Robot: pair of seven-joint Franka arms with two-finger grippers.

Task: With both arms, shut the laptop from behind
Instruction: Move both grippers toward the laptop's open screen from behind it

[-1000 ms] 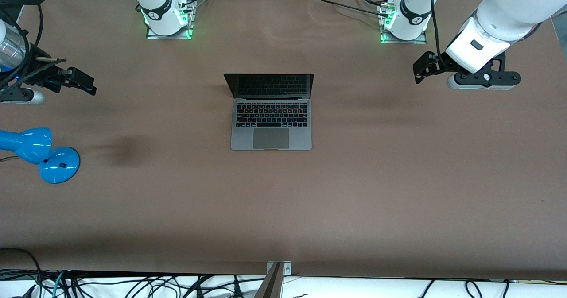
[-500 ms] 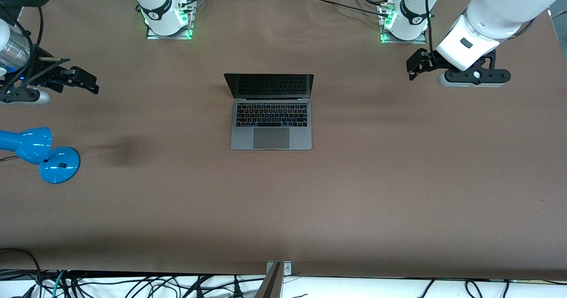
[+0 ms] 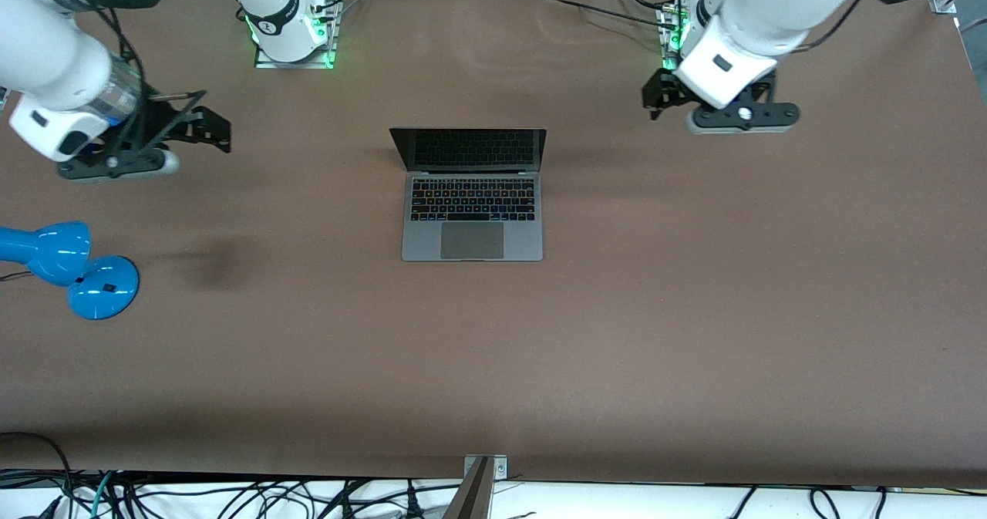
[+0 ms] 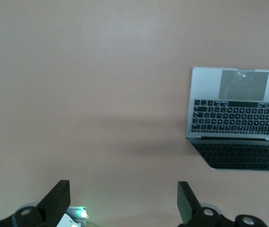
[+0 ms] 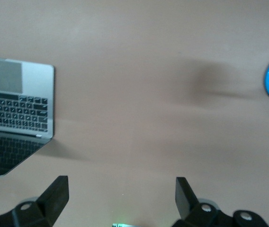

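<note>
A: Here's the laptop, lid up, sitting mid-desk, somewhat closer to the edge where the arm bases stand than to the camera's edge. Screen dark, keyboard facing the front camera.

B: And both arms are up in the air. The left gripper hangs over bare desk toward the left arm's end, close to its own base. Its fingers are spread wide in the left wrist view, pinching nothing.

A: Same story for the right gripper, over bare desk toward the right arm's end, off to one side of the blue lamp near that edge. Its fingers are spread apart as well, empty.

B: So how does this lid handle?

A: I'd judge it thin, stiff metal with a glass screen, slick to the touch and fragile. No pinching needed, I'd say. Push on the lid's upper edge from the base side, one gripper toward each top corner, evenly, so the hinge doesn't twist.

B: And gently. The light base could skid across the desk.
</note>
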